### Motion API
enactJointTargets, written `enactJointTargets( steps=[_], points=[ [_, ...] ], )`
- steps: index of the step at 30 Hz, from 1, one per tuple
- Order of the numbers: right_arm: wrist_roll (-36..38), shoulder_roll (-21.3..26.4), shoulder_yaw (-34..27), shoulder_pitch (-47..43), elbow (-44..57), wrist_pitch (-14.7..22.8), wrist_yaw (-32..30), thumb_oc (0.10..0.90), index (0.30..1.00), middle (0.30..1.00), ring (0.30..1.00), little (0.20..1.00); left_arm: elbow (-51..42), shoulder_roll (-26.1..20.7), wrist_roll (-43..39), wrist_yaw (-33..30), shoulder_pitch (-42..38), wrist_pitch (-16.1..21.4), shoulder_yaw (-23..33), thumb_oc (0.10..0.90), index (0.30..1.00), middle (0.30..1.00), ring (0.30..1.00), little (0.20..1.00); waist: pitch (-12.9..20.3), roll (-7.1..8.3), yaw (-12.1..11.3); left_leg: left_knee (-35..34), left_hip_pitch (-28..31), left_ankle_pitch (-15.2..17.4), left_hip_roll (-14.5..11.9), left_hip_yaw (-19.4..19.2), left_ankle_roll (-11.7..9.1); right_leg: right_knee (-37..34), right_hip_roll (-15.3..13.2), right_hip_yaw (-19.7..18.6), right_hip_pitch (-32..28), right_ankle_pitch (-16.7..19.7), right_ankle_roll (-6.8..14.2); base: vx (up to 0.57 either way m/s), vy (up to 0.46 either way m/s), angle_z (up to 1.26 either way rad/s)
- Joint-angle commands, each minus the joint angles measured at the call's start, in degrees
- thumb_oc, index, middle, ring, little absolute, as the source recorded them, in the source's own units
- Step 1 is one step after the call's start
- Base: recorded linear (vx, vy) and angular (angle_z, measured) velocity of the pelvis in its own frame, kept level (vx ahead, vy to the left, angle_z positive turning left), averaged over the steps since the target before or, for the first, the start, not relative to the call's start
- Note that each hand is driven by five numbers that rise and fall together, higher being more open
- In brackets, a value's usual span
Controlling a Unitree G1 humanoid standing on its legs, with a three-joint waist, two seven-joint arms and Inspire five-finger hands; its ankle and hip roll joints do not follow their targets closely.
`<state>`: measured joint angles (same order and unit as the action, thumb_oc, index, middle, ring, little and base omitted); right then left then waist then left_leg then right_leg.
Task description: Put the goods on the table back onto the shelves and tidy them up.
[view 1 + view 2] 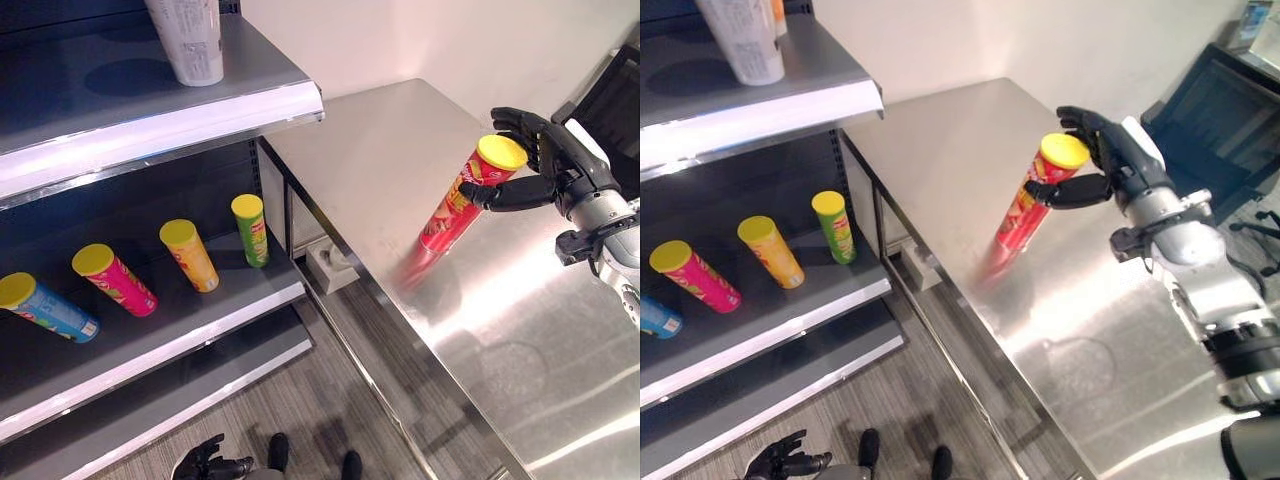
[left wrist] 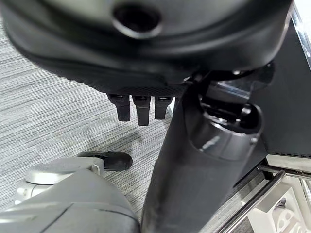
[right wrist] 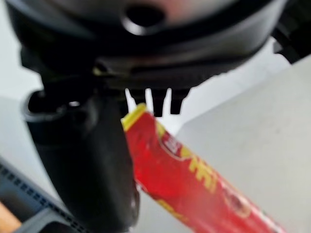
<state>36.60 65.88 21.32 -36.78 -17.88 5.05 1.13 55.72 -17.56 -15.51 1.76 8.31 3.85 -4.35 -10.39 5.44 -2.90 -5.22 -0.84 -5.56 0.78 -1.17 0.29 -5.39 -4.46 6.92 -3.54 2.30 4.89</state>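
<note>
Right eye view, right hand (image 1: 1110,160) open around upright red can (image 1: 1032,206), on steel table (image 1: 940,150)

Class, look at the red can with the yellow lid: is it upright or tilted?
Upright. The red can stands within the open right hand, its yellow lid higher than its base, on the steel table.

A shop-like room: grey display shelves (image 1: 150,120) stocked with snack tubes (image 1: 188,254) beside a steel table (image 1: 400,170).
</note>
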Motion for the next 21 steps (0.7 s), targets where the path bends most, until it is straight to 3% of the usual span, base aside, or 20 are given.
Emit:
enactJointTargets(
  steps=[1,21],
  points=[
    [4.0,1.3,0.0,-10.7,-1.3,3.1,-1.1,0.8,0.9,0.9,0.9,0.9,1.5,-3.5,0.9,-0.1,-1.2,1.7,-3.3,0.8,0.9,0.9,0.9,0.9,3.3,2.1,-2.1,0.2,1.4,5.6,-3.2,-0.3,-4.6,0.4,-4.9,3.6,-1.6,-0.7,5.7,0.01,-0.001,0.04],
    [4.7,5.8,6.5,-14.7,-3.2,1.2,1.3,0.8,0.9,0.9,0.9,0.9,1.8,-3.8,1.4,0.2,-2.1,1.6,-4.3,0.8,0.9,0.9,0.9,0.9,3.2,2.64,-1.5,0.2,1.4,5.6,-3.5,0.0,-5.0,0.4,-4.8,4.0,-1.6,-0.8,5.7,0.0,0.0,0.0]
  ],
)
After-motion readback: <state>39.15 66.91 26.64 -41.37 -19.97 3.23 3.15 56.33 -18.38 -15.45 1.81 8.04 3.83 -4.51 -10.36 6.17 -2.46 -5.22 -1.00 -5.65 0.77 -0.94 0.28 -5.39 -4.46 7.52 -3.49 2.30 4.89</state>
